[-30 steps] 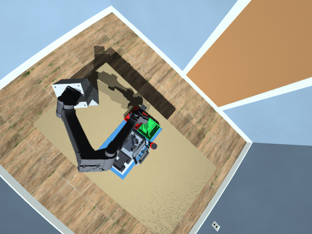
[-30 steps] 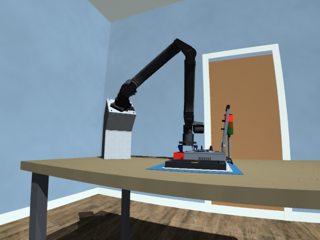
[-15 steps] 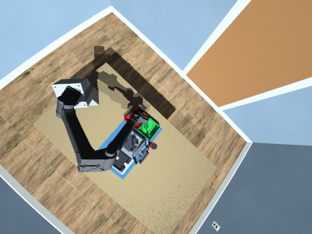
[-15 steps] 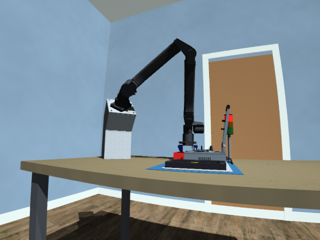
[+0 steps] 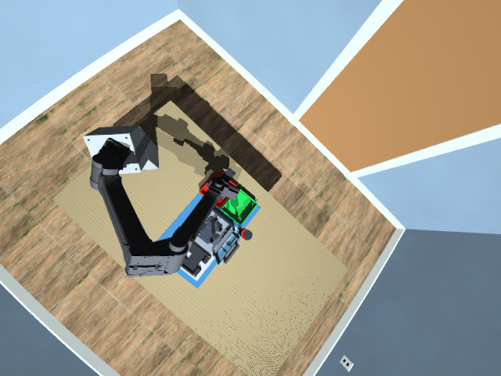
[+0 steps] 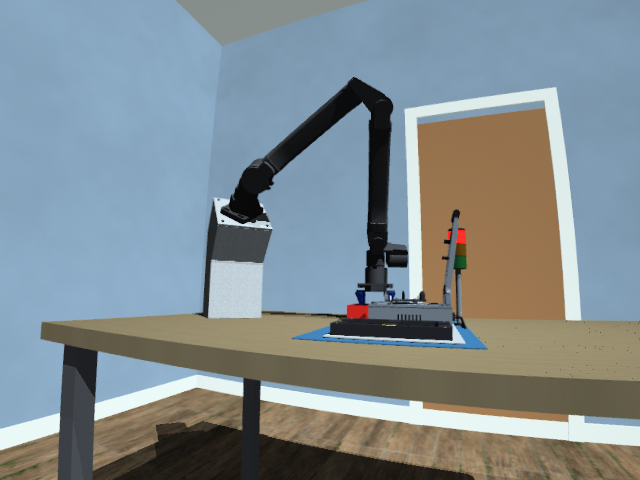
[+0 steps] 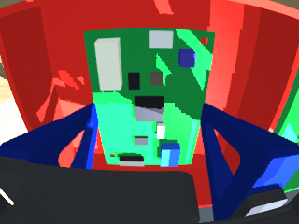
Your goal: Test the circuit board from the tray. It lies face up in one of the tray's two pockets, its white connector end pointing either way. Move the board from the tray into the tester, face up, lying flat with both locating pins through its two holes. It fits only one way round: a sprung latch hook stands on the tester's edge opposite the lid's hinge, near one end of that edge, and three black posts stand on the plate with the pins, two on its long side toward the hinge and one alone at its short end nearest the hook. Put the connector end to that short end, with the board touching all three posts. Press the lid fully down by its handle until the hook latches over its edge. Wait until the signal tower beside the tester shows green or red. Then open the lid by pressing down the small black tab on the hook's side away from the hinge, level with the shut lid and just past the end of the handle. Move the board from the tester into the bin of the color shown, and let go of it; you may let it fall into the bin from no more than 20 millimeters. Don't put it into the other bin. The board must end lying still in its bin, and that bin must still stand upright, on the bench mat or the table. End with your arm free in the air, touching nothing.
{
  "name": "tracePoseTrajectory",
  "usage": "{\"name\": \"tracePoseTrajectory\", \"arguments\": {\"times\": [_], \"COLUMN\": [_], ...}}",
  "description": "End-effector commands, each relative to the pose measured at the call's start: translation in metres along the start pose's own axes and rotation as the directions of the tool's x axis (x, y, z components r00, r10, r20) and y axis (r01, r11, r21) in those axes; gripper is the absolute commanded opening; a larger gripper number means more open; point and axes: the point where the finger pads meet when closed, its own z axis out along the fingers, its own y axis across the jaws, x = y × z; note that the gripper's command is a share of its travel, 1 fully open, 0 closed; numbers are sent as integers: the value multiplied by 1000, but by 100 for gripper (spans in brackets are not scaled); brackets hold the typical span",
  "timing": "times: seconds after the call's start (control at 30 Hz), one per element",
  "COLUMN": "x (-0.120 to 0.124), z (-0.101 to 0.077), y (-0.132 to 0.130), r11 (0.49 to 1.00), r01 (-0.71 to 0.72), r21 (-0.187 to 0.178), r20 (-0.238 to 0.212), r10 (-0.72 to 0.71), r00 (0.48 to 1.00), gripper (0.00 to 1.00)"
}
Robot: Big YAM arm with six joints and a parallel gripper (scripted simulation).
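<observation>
My gripper pinches the board over the red bin, near the bench's back edge.

A wooden table with dark legs lies beneath the claw, standing on a plank floor. Well behind the claw in the exterior view is a brown door in a white frame, set in a blue wall. White skirting runs along the wall's foot. Far from the claw, a small white wall socket shows (top view only).
</observation>
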Motion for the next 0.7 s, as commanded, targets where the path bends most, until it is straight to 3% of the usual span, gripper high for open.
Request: {"name": "tracePoseTrajectory", "arguments": {"times": [0.0,0.67], "x": [1,0], "z": [2,2], "y": [-9,-8], "r11": [1000,1000], "r01": [-15,-11], "r21": [14,12], "r20": [8,8], "r10": [15,11], "r00": [1000,1000], "gripper": [72,72]}}
